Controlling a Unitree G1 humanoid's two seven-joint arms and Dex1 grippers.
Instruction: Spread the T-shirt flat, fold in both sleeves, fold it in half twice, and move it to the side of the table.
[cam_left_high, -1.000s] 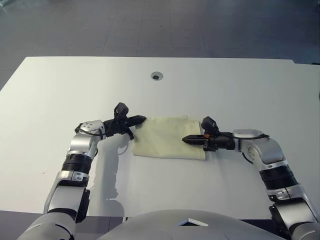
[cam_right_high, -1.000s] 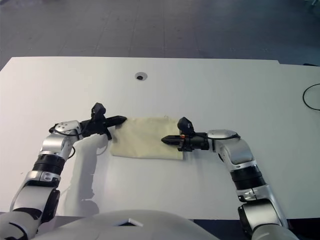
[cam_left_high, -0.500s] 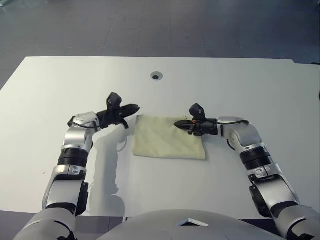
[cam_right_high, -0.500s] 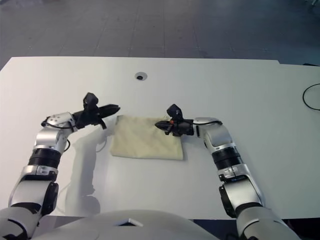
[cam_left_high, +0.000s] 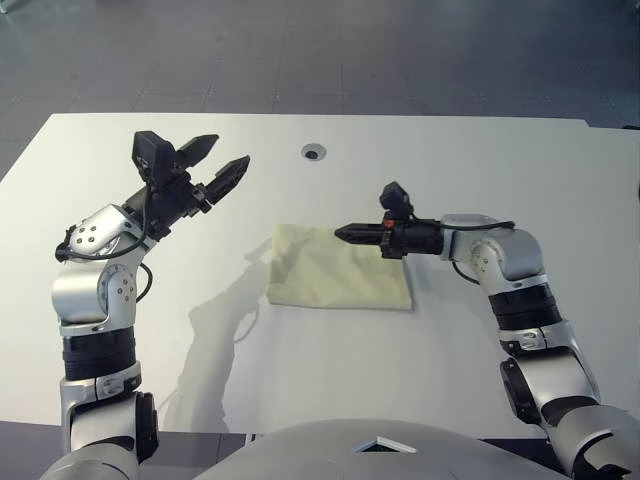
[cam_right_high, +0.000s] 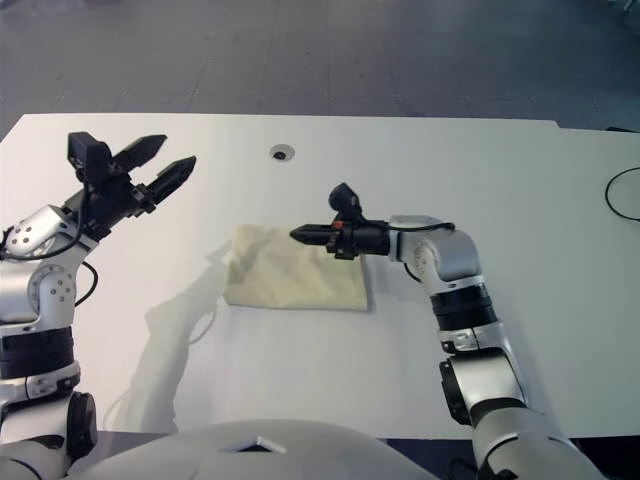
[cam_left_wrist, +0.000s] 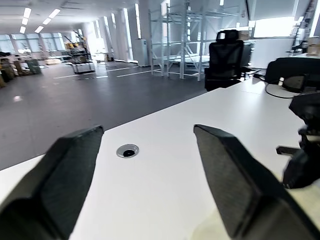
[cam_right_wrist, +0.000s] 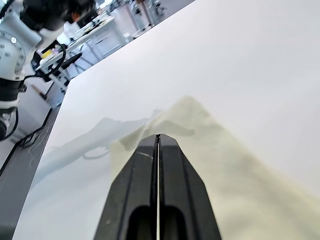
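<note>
Midway across the worktop (cam_left_high: 450, 160) we see the folded T-shirt (cam_left_high: 335, 280) (a pale yellow rectangle) lying flat. Our right end effector (cam_left_high: 342, 232) hangs over its far edge, fingers pressed together; our left end effector (cam_left_high: 228, 151) hangs high, well off to the left, fingers spread wide.

No legible txt, labels, nos. or signs in any view. Nothing readable on the T-shirt (cam_left_high: 340, 282) or the table (cam_left_high: 470, 160); bkgd items too small/blurred to make out any print.
</note>
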